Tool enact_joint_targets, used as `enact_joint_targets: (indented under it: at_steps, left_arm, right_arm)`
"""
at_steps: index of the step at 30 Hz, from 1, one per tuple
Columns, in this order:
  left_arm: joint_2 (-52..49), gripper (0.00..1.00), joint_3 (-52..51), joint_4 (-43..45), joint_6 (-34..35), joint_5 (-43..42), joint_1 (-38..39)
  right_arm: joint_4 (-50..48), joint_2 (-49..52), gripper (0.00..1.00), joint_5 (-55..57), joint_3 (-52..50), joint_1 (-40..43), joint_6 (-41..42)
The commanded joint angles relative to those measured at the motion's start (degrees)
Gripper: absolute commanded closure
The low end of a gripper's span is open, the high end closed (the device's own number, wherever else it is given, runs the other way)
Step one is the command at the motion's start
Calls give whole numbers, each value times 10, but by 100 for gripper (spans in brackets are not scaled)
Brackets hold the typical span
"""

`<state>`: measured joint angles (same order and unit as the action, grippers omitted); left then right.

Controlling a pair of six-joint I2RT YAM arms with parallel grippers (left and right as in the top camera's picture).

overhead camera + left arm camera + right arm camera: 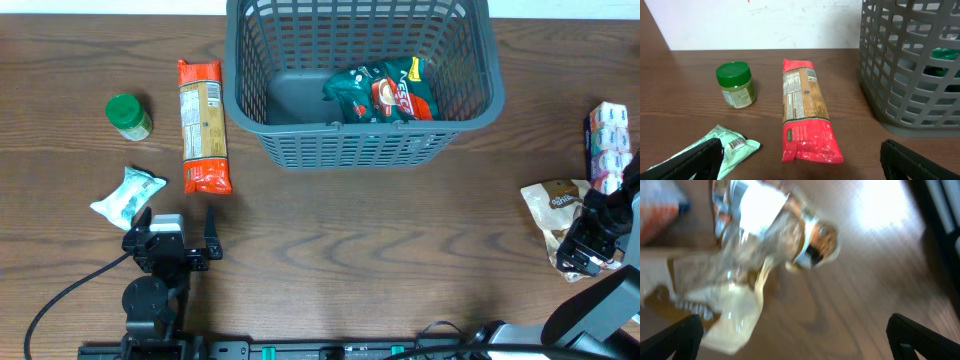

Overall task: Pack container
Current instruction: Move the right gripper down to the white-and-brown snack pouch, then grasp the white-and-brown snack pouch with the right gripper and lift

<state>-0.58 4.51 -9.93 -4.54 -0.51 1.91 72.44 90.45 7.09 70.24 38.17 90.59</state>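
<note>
The dark grey basket stands at the back centre, with a green coffee bag inside; its lattice wall shows in the left wrist view. My left gripper is open and empty near the front left, its fingers just short of a red pasta pack and a mint-green packet. My right gripper is open and empty at the right edge, over a brown pouch. The pouch is blurred in the right wrist view, between and ahead of the fingers.
The pasta pack lies left of the basket. A green-lidded jar stands further left and also shows in the left wrist view. The mint packet lies by the left gripper. A white and pink pack sits at the far right.
</note>
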Motion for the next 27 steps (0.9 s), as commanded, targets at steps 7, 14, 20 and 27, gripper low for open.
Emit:
enact_joint_targets:
  at_steps: [7, 14, 20, 27]
  left_arm:
    - [3, 1, -14, -6, -4, -4, -3]
    - [3, 1, -14, -6, -4, -4, -3]
    - [3, 1, -14, -6, -4, -4, -3]
    - [3, 1, -14, -6, -4, -4, -3]
  right_arm:
    - [-37, -8, 1, 189, 6, 10, 78]
    - [-63, -7, 1, 188, 4, 31, 123]
    - [-87, 14, 1, 149, 2, 43, 191]
    - [-104, 85, 1, 127, 2, 43, 191]
